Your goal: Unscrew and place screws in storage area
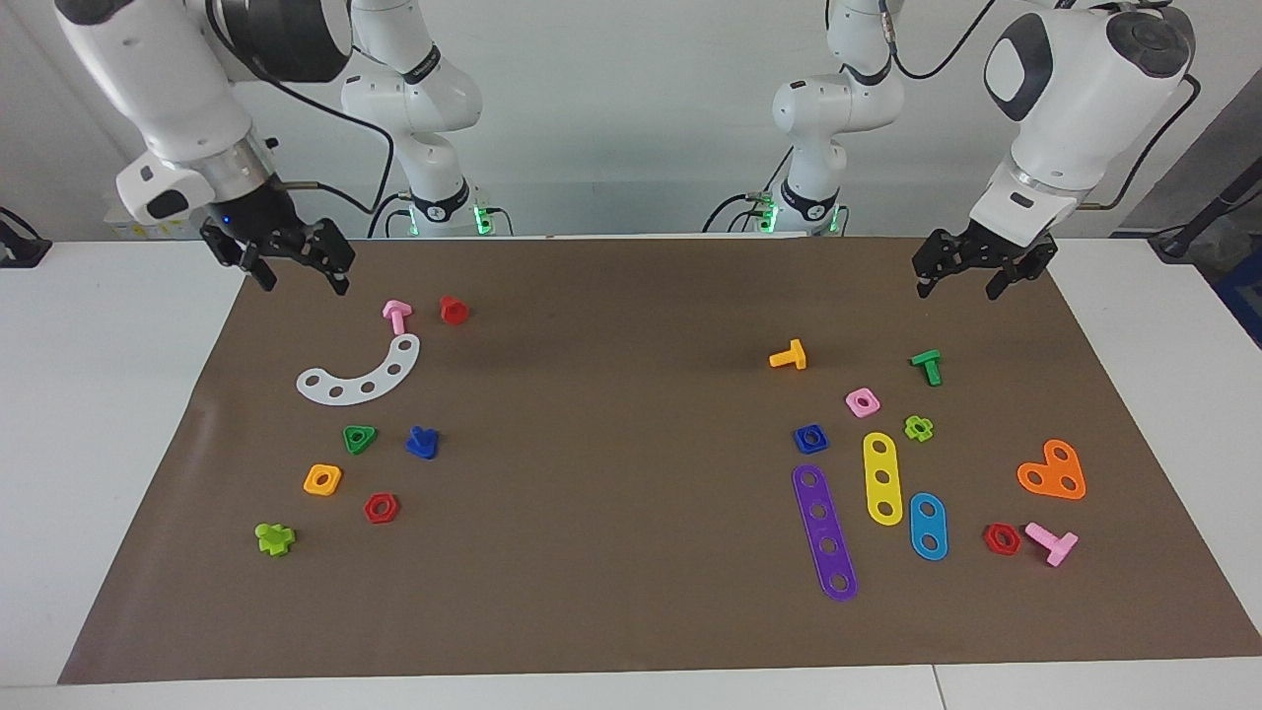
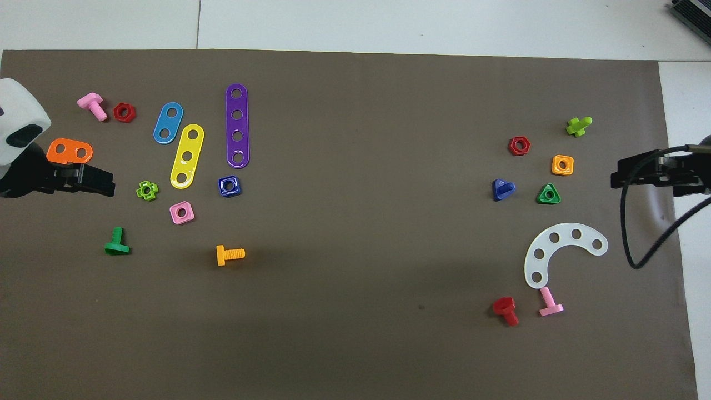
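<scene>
The blue bolt [image 1: 421, 443] [image 2: 502, 189] is glossy plastic with a flat triangular head and a stubby shaft. It lies loose on the matte brown mat [image 1: 611, 394] [image 2: 361, 289] beside a green triangle nut [image 1: 359, 439] [image 2: 549, 194], toward the right arm's end. Both the right gripper [image 1: 304, 277] [image 2: 619, 178] and the left gripper [image 1: 958, 287] [image 2: 108, 186] hang spread and empty, each over its own mat edge.

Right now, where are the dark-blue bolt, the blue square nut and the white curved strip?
dark-blue bolt [image 1: 421, 443], facing view, on its head.
blue square nut [image 1: 810, 439], facing view, on its rim beside the hole.
white curved strip [image 2: 532, 244], overhead view, on the plastic between two holes.
</scene>
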### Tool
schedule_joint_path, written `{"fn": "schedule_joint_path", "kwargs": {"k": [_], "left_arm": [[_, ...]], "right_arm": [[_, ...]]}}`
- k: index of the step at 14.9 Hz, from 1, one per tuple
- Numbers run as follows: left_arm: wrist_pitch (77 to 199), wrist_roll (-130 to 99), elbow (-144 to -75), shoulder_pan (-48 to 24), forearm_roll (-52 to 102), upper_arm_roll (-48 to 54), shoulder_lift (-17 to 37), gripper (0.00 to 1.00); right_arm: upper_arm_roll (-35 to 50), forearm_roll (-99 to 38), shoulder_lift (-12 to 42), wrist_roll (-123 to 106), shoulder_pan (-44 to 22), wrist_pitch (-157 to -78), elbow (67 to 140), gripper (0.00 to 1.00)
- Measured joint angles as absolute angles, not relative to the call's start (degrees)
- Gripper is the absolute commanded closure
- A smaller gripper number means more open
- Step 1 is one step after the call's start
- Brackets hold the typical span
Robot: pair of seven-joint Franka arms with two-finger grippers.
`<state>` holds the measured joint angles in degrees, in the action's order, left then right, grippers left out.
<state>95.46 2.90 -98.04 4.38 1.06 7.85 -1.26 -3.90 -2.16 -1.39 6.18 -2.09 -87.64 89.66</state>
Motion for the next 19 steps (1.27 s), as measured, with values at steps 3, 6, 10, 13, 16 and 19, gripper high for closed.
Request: {"fn": "schedule_joint_path", "kwargs": {"k": [3,6,10,13,16,19], "left_arm": [[95.46,2.9,-98.04,4.38,1.06,7.85,-1.26,0.0],[95.46,2.9,-98.04,4.38,1.06,7.85,-1.26,0.0],[95.46,2.9,-98.04,4.38,1.06,7.85,-1.27,0.0],[95.46,2.9,-98.04,4.38,1.06,7.85,-1.27,0.0],[95.46,2.9,-98.04,4.38,1.06,7.85,-1.27,0.0],[95.46,2.9,-98.04,4.38,1.06,7.85,-1.27,0.0]], "right_arm": [[-3.89,-2.16,-1.55,6.18,-1.96,-85.3,88.82,0.0],[-3.9,-2.12,-0.99,6.18,-1.79,-85.39,89.12,0.0],[-3.58,0.16,-0.85,5.03,-1.88,-86.78,89.14,0.0],[-3.59,0.51,-0.85,4.97,-1.85,-86.78,89.17,0.0],[-3.61,0.76,-0.84,4.97,-1.81,-86.78,89.44,0.0],[-3.6,0.76,-0.85,4.97,-1.81,-86.78,89.56,0.0]]}}
